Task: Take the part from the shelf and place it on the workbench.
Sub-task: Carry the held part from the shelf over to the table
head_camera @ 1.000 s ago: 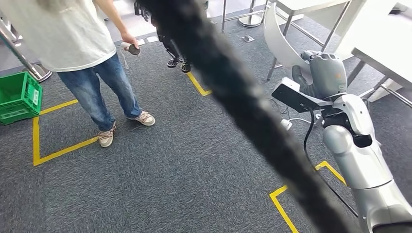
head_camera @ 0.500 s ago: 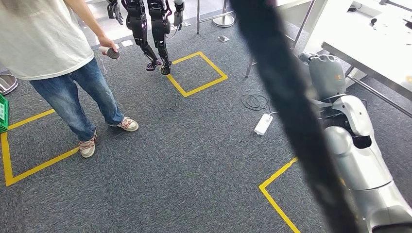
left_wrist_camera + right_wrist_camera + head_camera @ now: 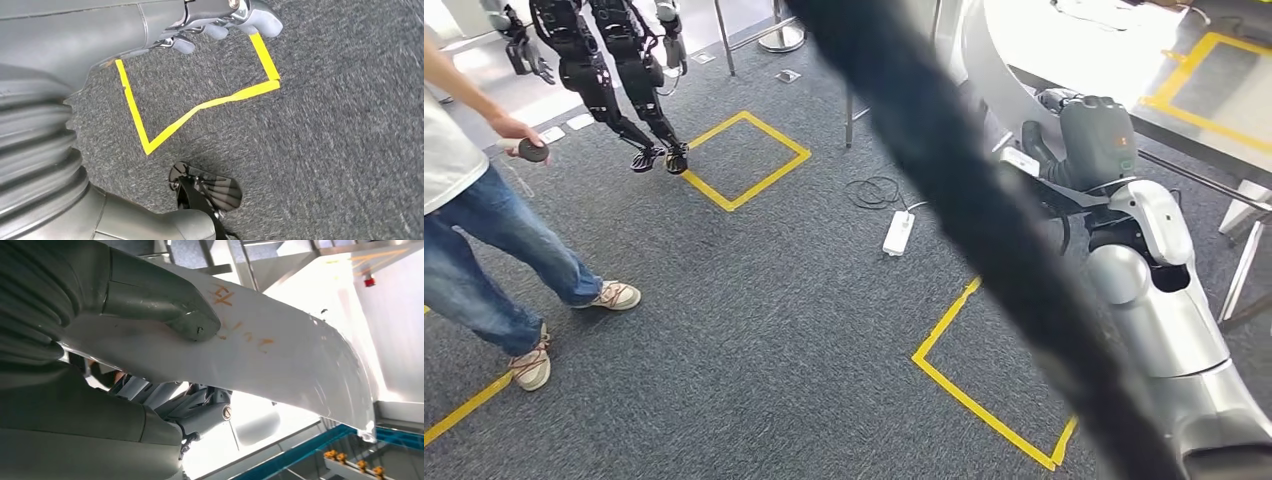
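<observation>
The part is a long, white, curved panel, and my right hand grips it at chest height on the right of the head view. In the right wrist view my thumb presses on the panel, which bears orange writing. The workbench, white with a yellow tape square, stands just beyond the hand at the upper right. My left hand hangs over the carpet with nothing between its fingers and thumb.
A person stands at the left holding a small dark controller. A dark humanoid robot stands at the back left. A power strip and yellow tape squares lie on the carpet. A blurred black cable crosses the head view.
The whole view has swung to the right: the person and the floor marks slid left and the workbench came in at the upper right. My right hand holds the panel as before.
</observation>
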{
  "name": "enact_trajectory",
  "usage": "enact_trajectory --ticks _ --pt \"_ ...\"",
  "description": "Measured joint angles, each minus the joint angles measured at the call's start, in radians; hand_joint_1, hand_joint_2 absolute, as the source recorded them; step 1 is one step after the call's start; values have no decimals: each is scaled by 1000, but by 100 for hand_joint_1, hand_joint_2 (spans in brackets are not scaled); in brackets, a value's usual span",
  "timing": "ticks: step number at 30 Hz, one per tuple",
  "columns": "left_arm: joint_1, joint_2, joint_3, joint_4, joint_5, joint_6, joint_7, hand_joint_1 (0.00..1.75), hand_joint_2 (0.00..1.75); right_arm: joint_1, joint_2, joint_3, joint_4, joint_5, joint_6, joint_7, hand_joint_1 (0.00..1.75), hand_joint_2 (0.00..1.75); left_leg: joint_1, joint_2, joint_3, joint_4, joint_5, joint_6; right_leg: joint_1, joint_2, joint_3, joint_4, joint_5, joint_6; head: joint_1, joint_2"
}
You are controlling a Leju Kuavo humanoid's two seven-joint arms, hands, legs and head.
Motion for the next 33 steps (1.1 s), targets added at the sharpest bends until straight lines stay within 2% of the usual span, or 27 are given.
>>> enact_trajectory --ticks 1,2,3,5,6,7,8,9,11,13,14,15,16,17,18,20,21,22,24,25,27,28,29,30,31,32,33 --pt "1 0 0 0 1 0 -1 0 175 0 2 1 3 1 -1 -1 175 175 1 -2 -5 1 15 0 -1 14 0 1 0 1 0 0" --pt "2 0 0 0 2 0 -2 0 175 1 4 2 6 2 -3 -3 175 175 3 -5 10 -38 46 0 -2 29 0 2 0 2 0 0" --pt "2 0 0 0 2 0 -2 0 175 1 5 3 9 3 -5 -4 175 175 5 -16 39 -105 86 -1 -4 42 -1 5 -1 5 0 0" --pt "3 0 0 1 3 0 -3 0 175 2 7 5 13 6 -11 -6 175 175 12 -56 92 -225 134 -1 -5 68 -6 13 -3 17 0 0" --pt "3 0 0 1 3 1 -3 0 175 3 8 6 16 7 -13 -7 175 175 12 -68 105 -254 141 2 -6 80 -10 16 -2 25 0 0" --pt "3 0 0 2 3 2 -3 0 175 4 9 7 18 7 -16 -8 175 175 11 -71 109 -262 139 7 -7 91 -15 16 0 33 -1 0" --pt "4 0 0 2 2 3 -3 0 175 6 10 8 19 9 -17 -8 175 175 9 -59 110 -263 141 14 -10 103 -17 13 4 41 -1 0" --pt "4 0 0 2 2 4 -4 0 175 10 11 9 21 12 -19 -7 175 175 9 -47 110 -265 144 22 -11 100 -20 13 5 46 -1 0" --pt "3 -1 0 2 -2 5 -7 0 175 16 12 9 22 21 -23 -2 175 175 10 -25 110 -271 149 35 -9 55 -40 51 -17 53 3 0" --pt "6 -2 0 1 -6 6 -9 0 175 24 16 9 22 28 -28 2 175 175 8 -2 109 -272 149 43 -5 -1 -95 170 -78 57 7 0" --pt "9 -1 0 2 -8 6 -9 0 175 31 17 10 22 29 -30 4 175 175 6 11 108 -272 148 46 -5 -12 -128 240 -107 58 7 0" --pt "10 -1 0 2 -11 6 -9 0 175 38 19 10 22 30 -30 5 175 175 4 24 108 -272 147 47 -5 -16 -151 289 -123 58 7 0" --pt "11 -1 0 2 -14 7 -8 0 175 44 19 10 22 31 -30 7 175 175 2 37 109 -272 145 49 -5 -18 -157 302 -120 57 7 0" --pt "11 -1 0 2 -16 7 -7 0 175 47 19 9 22 31 -28 8 175 175 1 50 110 -272 144 49 -4 -21 -142 274 -99 54 7 0" --pt "10 -1 0 2 -17 7 -6 0 175 47 19 9 22 31 -25 10 175 175 -1 62 112 -272 142 48 -2 -31 -106 209 -67 50 7 0" --pt "8 -2 0 1 -19 7 -3 0 175 41 19 7 22 37 -21 16 175 175 -4 86 119 -272 136 43 10 -79 -29 69 -21 37 7 0" --pt "7 -3 0 1 -21 7 -3 0 175 38 19 7 22 42 -21 18 175 175 -6 96 122 -273 134 38 16 -97 -7 27 -12 30 6 0" --pt "6 -3 0 1 -23 7 -3 0 175 36 20 6 21 48 -21 21 175 175 -6 106 125 -274 132 33 21 -104 -2 12 -13 24 6 0" --pt "3 -5 0 0 -25 7 -3 0 175 37 21 4 17 56 -23 24 175 175 -5 123 130 -276 128 23 20 -79 -1 6 -8 15 5 0" --pt "2 -6 0 0 -26 7 -3 0 175 37 21 2 13 58 -24 25 175 175 -4 113 131 -271 122 17 16 -67 2 0 -4 10 5 0" --pt "1 -6 -1 -1 -27 7 -4 0 175 37 25 0 8 61 -25 26 175 175 -3 58 107 -210 84 7 6 -45 9 -10 3 1 2 0" --pt "2 -6 -1 -1 -27 7 -4 0 175 38 28 0 7 62 -26 26 175 175 -1 27 80 -150 54 3 5 -33 9 -10 4 -1 1 0" --pt "3 -6 -1 0 -27 7 -5 0 175 39 32 0 7 64 -25 26 175 175 -1 11 48 -83 25 1 4 -20 8 -10 4 -3 0 0" --pt "5 -6 -1 0 -27 7 -5 0 175 42 36 0 7 66 -25 26 175 175 0 4 20 -30 8 -1 3 -6 7 -9 4 -3 0 0" --pt "6 -5 0 0 -27 7 -6 0 175 45 39 0 7 68 -25 26 175 175 1 2 5 -5 10 -2 3 9 7 -7 4 -3 0 0" --pt "7 -5 0 0 -27 7 -7 0 175 46 40 0 7 69 -24 26 175 175 3 0 8 -18 30 -3 1 23 6 -5 3 -2 0 0" --pt "7 -5 0 -1 -27 7 -8 0 175 47 41 -1 7 69 -23 26 175 175 6 -8 29 -68 66 -4 -1 37 6 -2 2 1 0 0"
